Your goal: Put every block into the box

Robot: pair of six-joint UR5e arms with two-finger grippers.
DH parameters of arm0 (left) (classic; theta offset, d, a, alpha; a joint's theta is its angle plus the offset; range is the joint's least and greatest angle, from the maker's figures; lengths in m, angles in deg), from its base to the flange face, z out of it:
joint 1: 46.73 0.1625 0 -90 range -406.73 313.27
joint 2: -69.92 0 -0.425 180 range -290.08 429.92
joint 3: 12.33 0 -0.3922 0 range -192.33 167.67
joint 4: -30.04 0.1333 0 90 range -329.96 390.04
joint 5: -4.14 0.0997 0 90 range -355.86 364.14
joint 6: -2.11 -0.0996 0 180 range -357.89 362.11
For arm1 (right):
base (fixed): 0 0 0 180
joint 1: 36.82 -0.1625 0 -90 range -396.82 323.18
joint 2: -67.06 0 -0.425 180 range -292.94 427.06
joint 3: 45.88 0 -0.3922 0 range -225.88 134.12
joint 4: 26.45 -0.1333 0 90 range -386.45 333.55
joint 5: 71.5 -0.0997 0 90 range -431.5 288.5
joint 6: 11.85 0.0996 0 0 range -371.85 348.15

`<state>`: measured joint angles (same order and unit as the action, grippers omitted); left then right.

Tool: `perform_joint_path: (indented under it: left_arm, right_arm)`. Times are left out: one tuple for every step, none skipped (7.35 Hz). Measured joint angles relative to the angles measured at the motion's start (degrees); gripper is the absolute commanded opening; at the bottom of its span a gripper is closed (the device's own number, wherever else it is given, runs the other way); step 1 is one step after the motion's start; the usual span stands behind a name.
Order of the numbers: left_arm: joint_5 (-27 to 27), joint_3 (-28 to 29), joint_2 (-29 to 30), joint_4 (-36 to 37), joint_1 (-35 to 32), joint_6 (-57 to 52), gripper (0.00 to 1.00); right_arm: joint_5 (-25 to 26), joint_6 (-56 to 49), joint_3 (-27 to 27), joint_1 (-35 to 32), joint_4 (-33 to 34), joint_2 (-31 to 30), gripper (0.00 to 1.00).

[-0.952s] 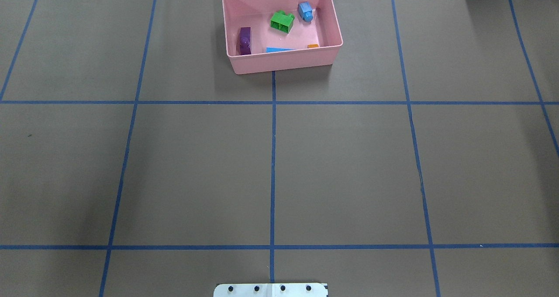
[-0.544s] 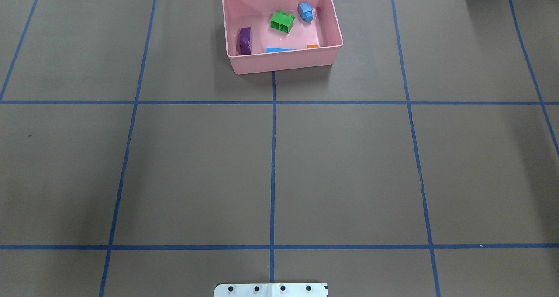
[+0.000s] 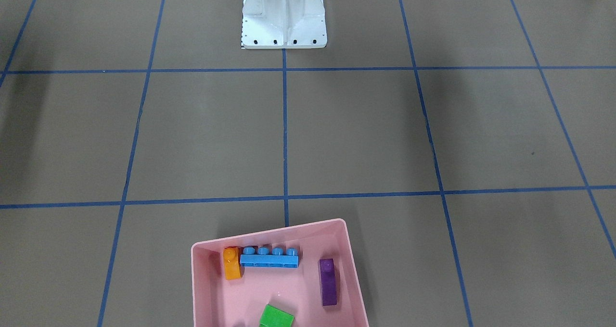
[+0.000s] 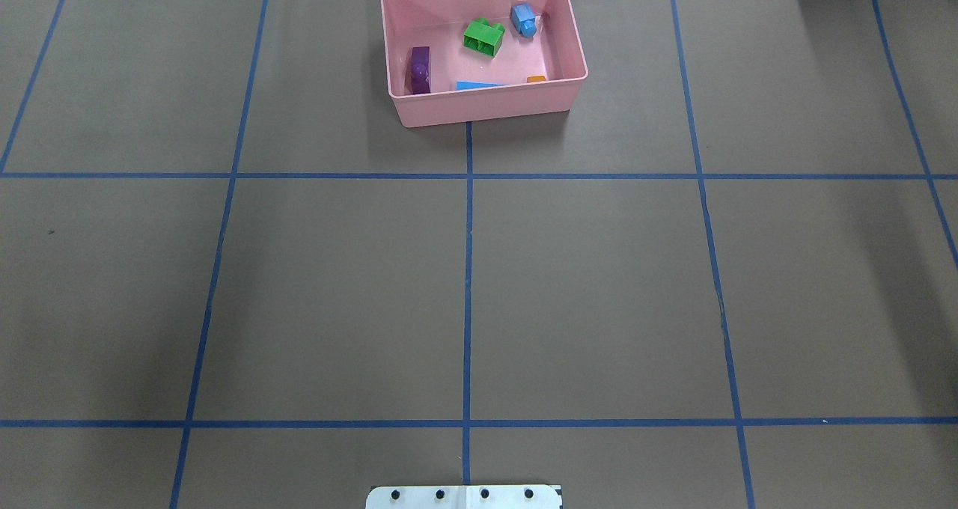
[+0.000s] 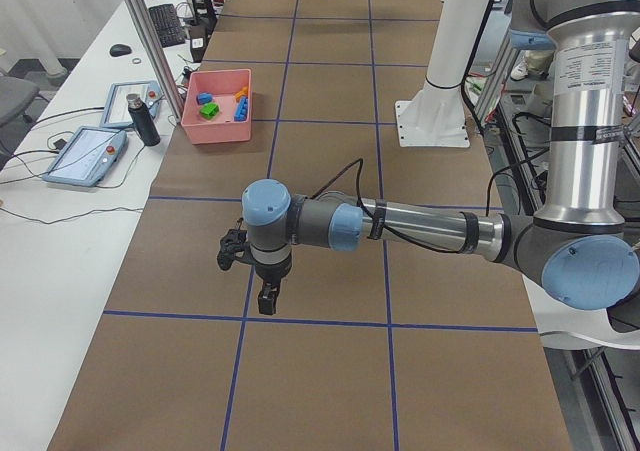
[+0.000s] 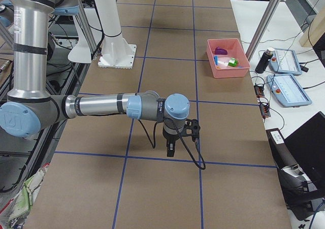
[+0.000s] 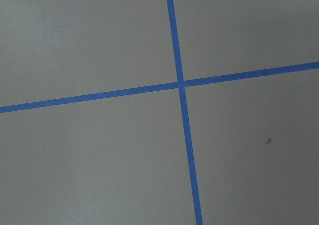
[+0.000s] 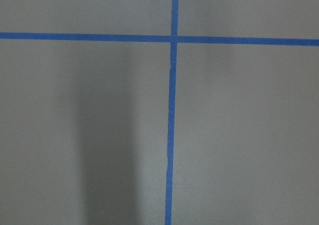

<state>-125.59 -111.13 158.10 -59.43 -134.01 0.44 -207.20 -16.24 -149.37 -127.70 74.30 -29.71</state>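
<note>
All five blocks are sitting in the pink box (image 4: pixel 486 108); I judge the job done.
Inside: purple brick (image 4: pixel 420 71), long blue brick (image 4: pixel 479 85), green brick (image 4: pixel 483 37), small blue brick (image 4: pixel 524 19), orange brick (image 4: pixel 536 79). My left gripper (image 5: pixel 266 299) and right gripper (image 6: pixel 170 150) are hanging well short of the box, neither clearly nearer; I can't tell the jaw opening.

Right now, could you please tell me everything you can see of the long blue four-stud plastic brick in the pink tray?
The long blue four-stud plastic brick looks glossy and whole, with one row of four round studs. It lies inside the shallow pink plastic tray, along the wall nearest the robot, one end apparently against the small orange plastic brick.
</note>
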Motion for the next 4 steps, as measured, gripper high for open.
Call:
perform_joint_path:
  left_arm:
    - [0.0, -0.04, 0.19, 0.0, 0.0, 0.0, 1.0]
    - [0.0, -0.09, 0.37, -0.02, -0.01, 0.0, 1.0]
    - [0.02, -0.12, 0.45, -0.06, -0.09, 0.0, 1.0]
    - [0.06, -0.13, 0.47, -0.07, -0.18, 0.0, 1.0]
  right_arm:
    - [-0.69, -0.21, 0.27, -0.02, -0.67, -0.02, 1.0]
    - [-0.96, -0.26, 1.19, -0.05, -2.84, -0.09, 1.0]
    - [-1.03, -0.22, 2.38, -0.1, -5.69, -0.18, 1.0]
    - [-1.07, -0.05, 3.23, -0.24, -8.06, -0.17, 1.0]
